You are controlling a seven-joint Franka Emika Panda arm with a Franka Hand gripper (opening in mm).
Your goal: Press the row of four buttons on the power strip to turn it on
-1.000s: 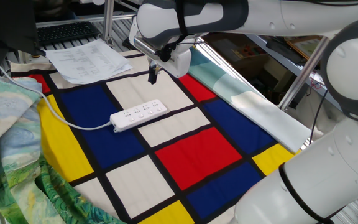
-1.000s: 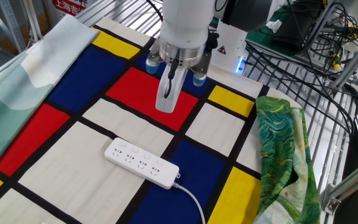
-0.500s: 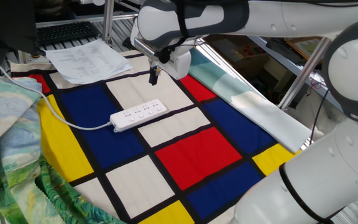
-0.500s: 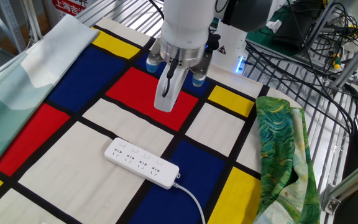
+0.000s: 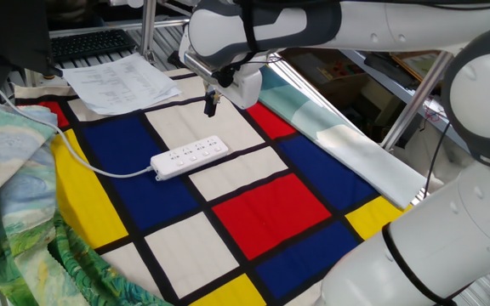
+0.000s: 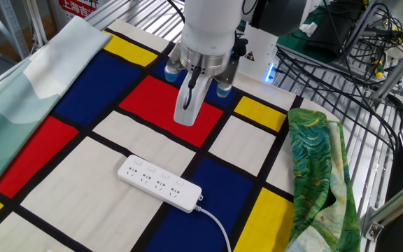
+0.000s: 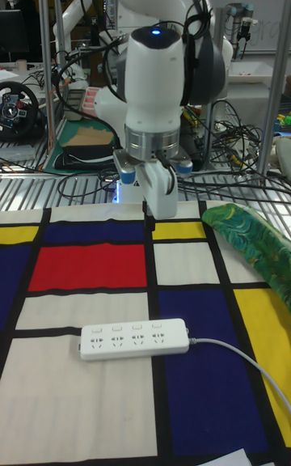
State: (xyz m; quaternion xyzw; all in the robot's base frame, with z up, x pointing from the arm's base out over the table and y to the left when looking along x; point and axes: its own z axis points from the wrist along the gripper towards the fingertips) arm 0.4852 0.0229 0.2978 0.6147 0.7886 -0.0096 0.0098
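Observation:
The white power strip (image 5: 190, 156) (image 6: 161, 183) (image 7: 135, 339) lies flat on the chequered cloth, its cable leaving one end. The row of four buttons (image 7: 125, 327) (image 6: 157, 173) runs along the strip's long edge that faces the arm. My gripper (image 5: 210, 109) (image 6: 185, 120) (image 7: 151, 226) hangs point-down above the cloth, beyond the strip on its button side and apart from it. Its fingers (image 6: 192, 98) are shut together with nothing between them.
The cloth (image 6: 82, 161) has red, blue, yellow and white fields. The strip's white cable (image 5: 83, 157) (image 6: 219, 227) trails off the cloth. A green patterned fabric (image 6: 320, 168) (image 5: 15, 195) lies along one side, a teal cloth (image 5: 347, 140) along another, and papers (image 5: 122, 81) at a corner.

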